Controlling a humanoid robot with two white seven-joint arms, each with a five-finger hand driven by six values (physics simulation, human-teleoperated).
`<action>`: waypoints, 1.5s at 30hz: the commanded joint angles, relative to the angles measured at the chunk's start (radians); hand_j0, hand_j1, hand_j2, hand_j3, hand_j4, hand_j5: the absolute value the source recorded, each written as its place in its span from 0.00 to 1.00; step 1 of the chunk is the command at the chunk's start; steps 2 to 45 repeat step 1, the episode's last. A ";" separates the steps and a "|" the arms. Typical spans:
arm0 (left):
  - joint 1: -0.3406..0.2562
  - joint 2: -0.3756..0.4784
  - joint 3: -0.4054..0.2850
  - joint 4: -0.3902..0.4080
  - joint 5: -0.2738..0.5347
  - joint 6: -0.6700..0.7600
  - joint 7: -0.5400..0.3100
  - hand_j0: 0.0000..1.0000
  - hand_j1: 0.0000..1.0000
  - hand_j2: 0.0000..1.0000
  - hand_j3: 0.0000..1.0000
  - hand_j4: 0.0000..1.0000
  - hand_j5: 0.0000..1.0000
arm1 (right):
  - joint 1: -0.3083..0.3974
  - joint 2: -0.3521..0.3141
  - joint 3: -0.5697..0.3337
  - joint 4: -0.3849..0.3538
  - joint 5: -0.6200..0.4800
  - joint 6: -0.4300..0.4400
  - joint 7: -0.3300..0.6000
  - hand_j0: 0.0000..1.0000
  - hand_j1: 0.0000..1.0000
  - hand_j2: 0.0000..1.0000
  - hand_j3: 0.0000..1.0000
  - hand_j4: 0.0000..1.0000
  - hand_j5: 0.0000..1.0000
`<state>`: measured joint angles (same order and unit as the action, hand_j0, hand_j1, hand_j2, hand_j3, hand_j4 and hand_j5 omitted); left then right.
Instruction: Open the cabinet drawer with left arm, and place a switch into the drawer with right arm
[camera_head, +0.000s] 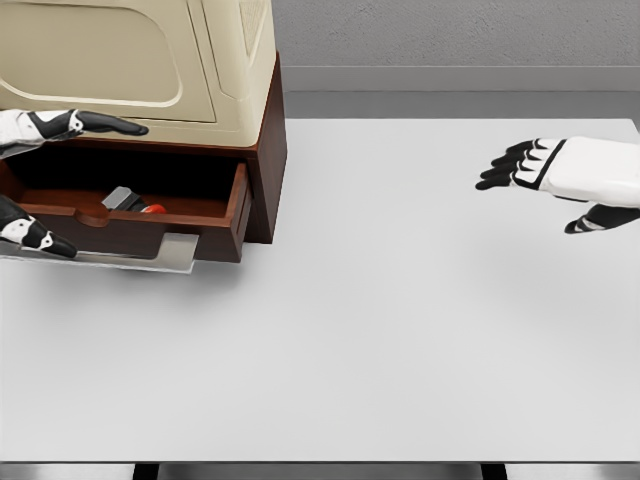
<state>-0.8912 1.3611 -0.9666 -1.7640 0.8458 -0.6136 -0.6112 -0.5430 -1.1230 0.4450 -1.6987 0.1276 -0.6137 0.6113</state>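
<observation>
Drawer (140, 232) of the dark wooden cabinet (268, 150) stands pulled out at far left, and there's the switch (133, 201) lying inside it (grey body, a red part showing). The left hand (40, 180) sits at the drawer's left end, fingers spread wide, one above the opening, one at the front. The right hand (560, 175) hovers over the white table (400, 330) far right, fingers extended, holding nothing. A beige appliance (140, 60) tops the cabinet.
</observation>
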 joint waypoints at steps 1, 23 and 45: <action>0.000 -0.003 0.000 0.000 0.006 0.003 0.000 1.00 1.00 1.00 1.00 1.00 1.00 | 0.000 -0.004 0.007 0.001 -0.003 0.003 0.000 1.00 1.00 1.00 1.00 1.00 1.00; 0.000 -0.003 0.000 0.000 0.006 0.003 0.000 1.00 1.00 1.00 1.00 1.00 1.00 | 0.000 -0.004 0.007 0.001 -0.003 0.003 0.000 1.00 1.00 1.00 1.00 1.00 1.00; 0.000 -0.003 0.000 0.000 0.006 0.003 0.000 1.00 1.00 1.00 1.00 1.00 1.00 | 0.000 -0.004 0.007 0.001 -0.003 0.003 0.000 1.00 1.00 1.00 1.00 1.00 1.00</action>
